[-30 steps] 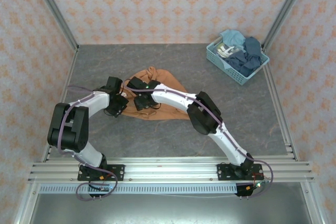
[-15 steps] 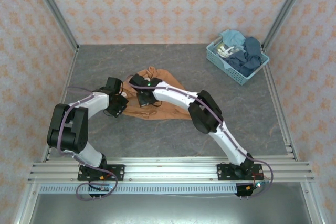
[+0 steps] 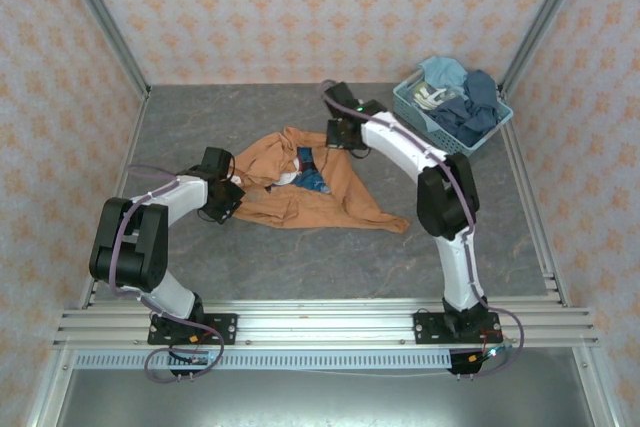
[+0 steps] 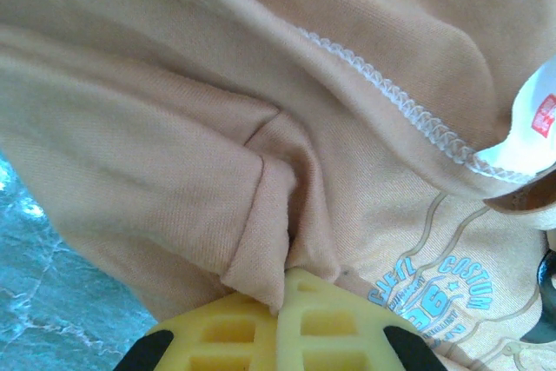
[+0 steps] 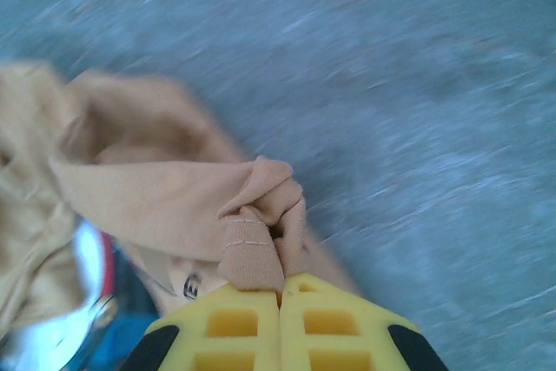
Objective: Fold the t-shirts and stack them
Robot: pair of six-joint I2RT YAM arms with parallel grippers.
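An orange-tan t-shirt [image 3: 345,199] lies partly spread on the grey table's middle, its dark blue, white and red print [image 3: 311,171] facing up. My left gripper [image 3: 228,199] is shut on the shirt's left edge; in the left wrist view the yellow fingers [image 4: 339,323] pinch a fold of the cloth [image 4: 174,128]. My right gripper [image 3: 338,135] is shut on a bunched hemmed corner [image 5: 256,215] at the shirt's far right, held above the table. More t-shirts [image 3: 468,107], blue and pale, are piled in the basket.
The pale blue lattice basket [image 3: 420,112] stands at the back right corner. Patterned walls and metal posts close in the table [image 3: 200,117] on three sides. The arms' rail [image 3: 320,327] runs along the near edge.
My right gripper has swung from the shirt's left-middle to the back right, dragging the corner with it; the shirt has opened out and its print now shows. The left gripper has stayed put.
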